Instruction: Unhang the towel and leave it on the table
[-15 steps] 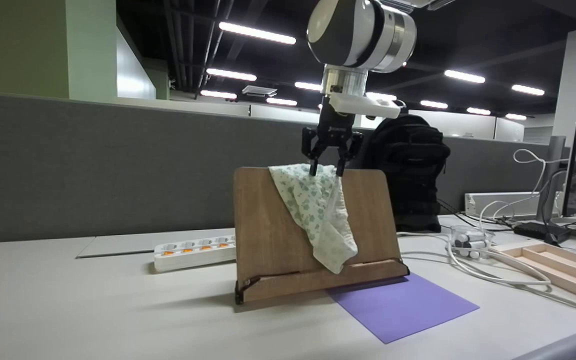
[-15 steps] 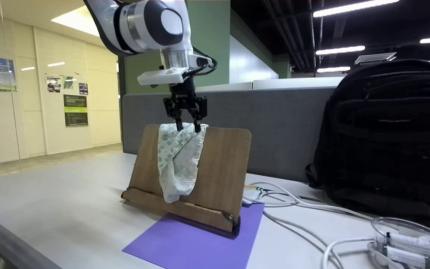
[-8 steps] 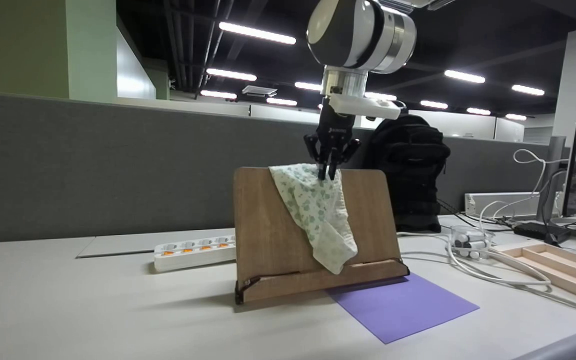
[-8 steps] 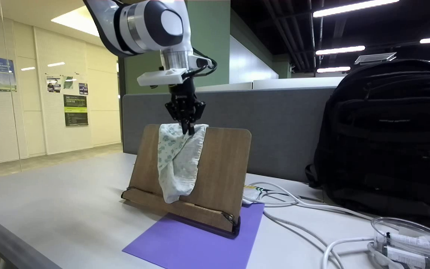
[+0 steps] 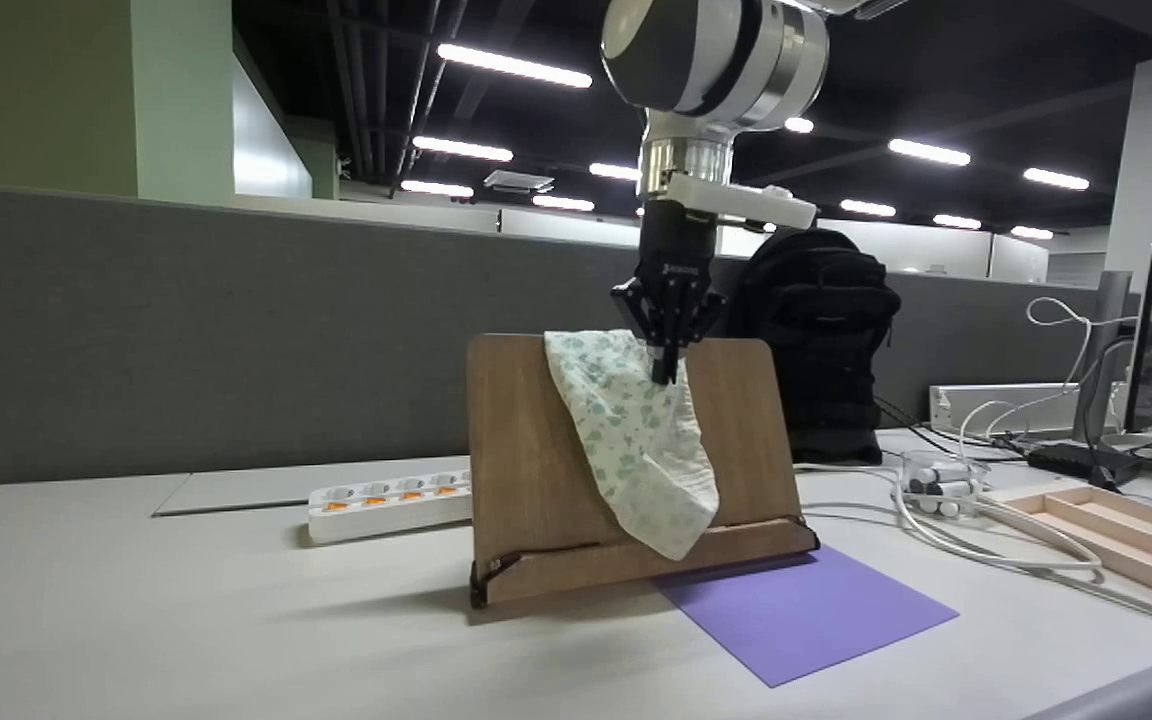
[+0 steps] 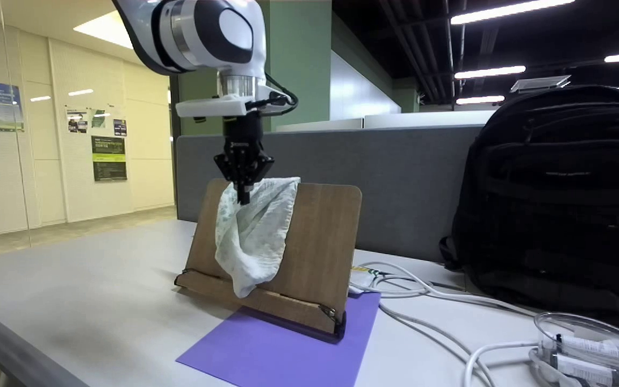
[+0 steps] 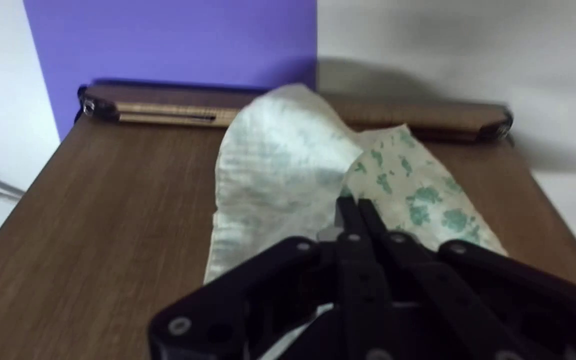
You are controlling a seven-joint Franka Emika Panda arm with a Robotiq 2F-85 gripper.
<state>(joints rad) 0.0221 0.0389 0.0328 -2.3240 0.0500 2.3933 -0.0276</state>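
Towel (image 5: 636, 440) drapes over the top edge of the board (image 5: 526, 450), mid-frame in both exterior views, and your jaws look clamped on a fold of it near that edge. The pinch seems small, so a hard pull could slip it free. Any cloth behind the board is hidden from you; if it snags, you could tip the board. Let go too soon and the towel may land on the sheet (image 5: 806, 615), lower right in an exterior view, not the tabletop (image 5: 186, 620), lower left.
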